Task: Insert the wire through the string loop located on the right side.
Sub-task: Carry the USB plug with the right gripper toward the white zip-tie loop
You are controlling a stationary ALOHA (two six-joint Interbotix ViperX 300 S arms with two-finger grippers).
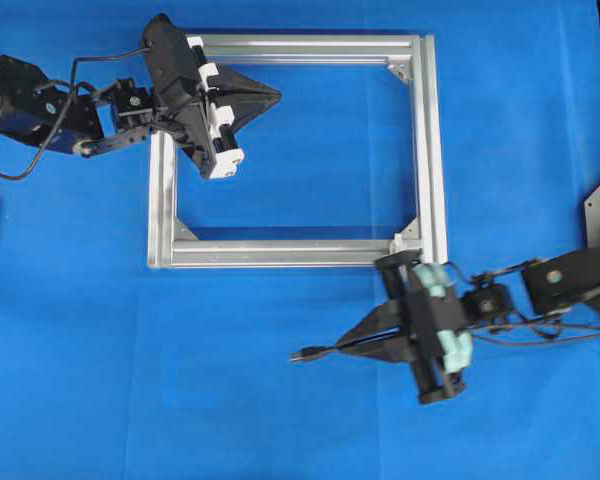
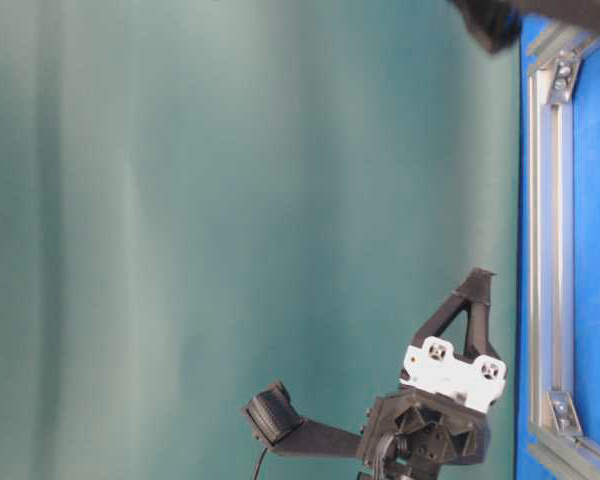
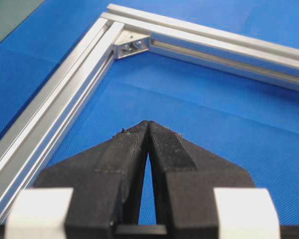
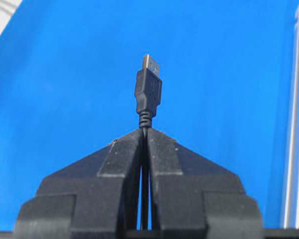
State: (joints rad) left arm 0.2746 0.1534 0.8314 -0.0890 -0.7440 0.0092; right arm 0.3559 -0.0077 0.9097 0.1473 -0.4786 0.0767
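The wire's black plug with a metal tip (image 4: 148, 89) sticks out just past my right gripper (image 4: 144, 130), which is shut on the wire right behind the plug. From overhead, the right gripper (image 1: 342, 347) points left, below the silver frame (image 1: 435, 150), with the plug (image 1: 302, 355) over the blue cloth. A tiny white piece (image 1: 397, 241) at the frame's lower right corner looks like the string loop, just above the right gripper's body. My left gripper (image 1: 278, 95) is shut on nothing, inside the frame near its top bar; its tips (image 3: 148, 123) hang over the cloth.
The frame's right bar (image 3: 65, 99) and a corner bracket (image 3: 132, 45) lie ahead of the left gripper. A frame bar (image 4: 296, 124) runs along the right edge of the right wrist view. Thick black cables trail from both arms. A teal curtain (image 2: 230, 240) fills the table-level view.
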